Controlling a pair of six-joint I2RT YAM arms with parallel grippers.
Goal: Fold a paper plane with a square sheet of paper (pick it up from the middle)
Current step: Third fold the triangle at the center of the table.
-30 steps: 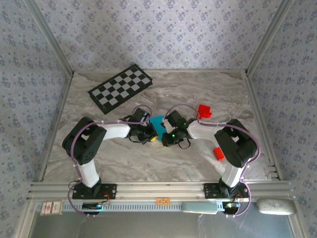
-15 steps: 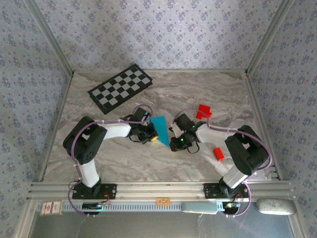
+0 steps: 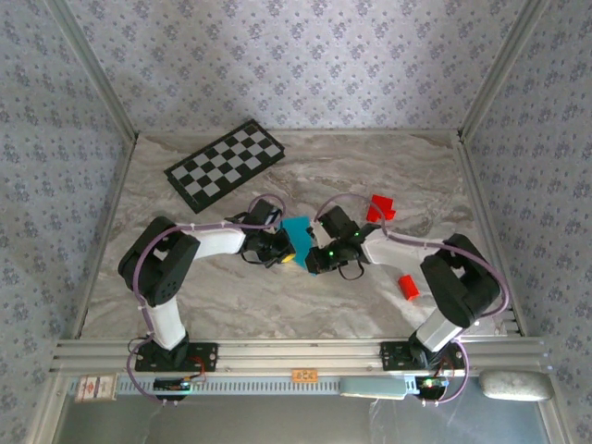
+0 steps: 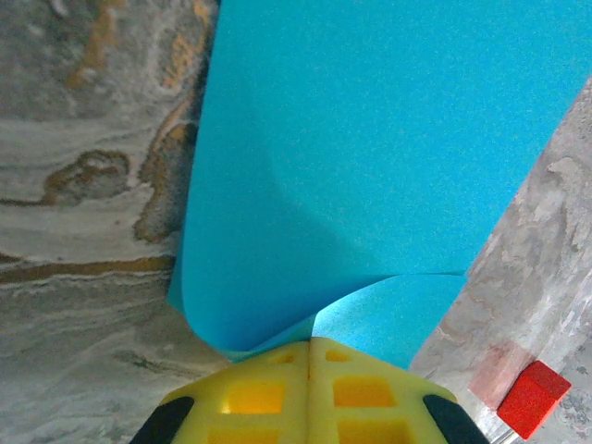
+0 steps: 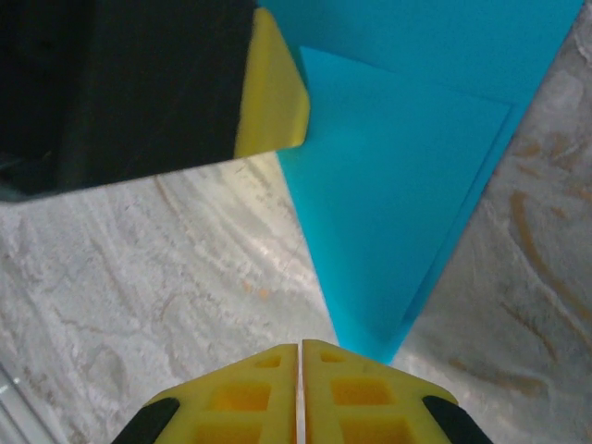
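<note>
At the centre of the top view, on the marbled counter (image 3: 416, 176), lies one cyan paper (image 3: 298, 233), partly folded, with an arm at either side. The count: one paper, one checkered board (image 3: 225, 164) in the upper left, two red blocks (one (image 3: 380, 207) right of centre, the other (image 3: 408, 287) lower right), two arms, two pincers.

The left arm (image 3: 162, 268) rises from its base at lower left, bends at the elbow and reaches low toward the middle, its left pincer (image 3: 285, 252) at the paper's left edge. In the left wrist view that pincer (image 4: 310, 351) sits at the bottom of the frame, pads pressed together and clenched on a curled-up edge of the paper (image 4: 370, 166), which spreads toward the top. One red block (image 4: 532, 398) shows in the lower right corner.

The right arm (image 3: 453, 277) mirrors it from lower right, elbow out, forearm reaching left, its right pincer (image 3: 313, 262) at the paper's lower right. In the right wrist view that pincer (image 5: 301, 356) is clenched on nothing. The paper's (image 5: 398, 203) pointed tip lies on the counter just right of its fingertips, and the paper shows two layers, one flap over another. The left pincer's yellow finger (image 5: 273, 88) sits in the upper left, at the paper's edge.
</note>
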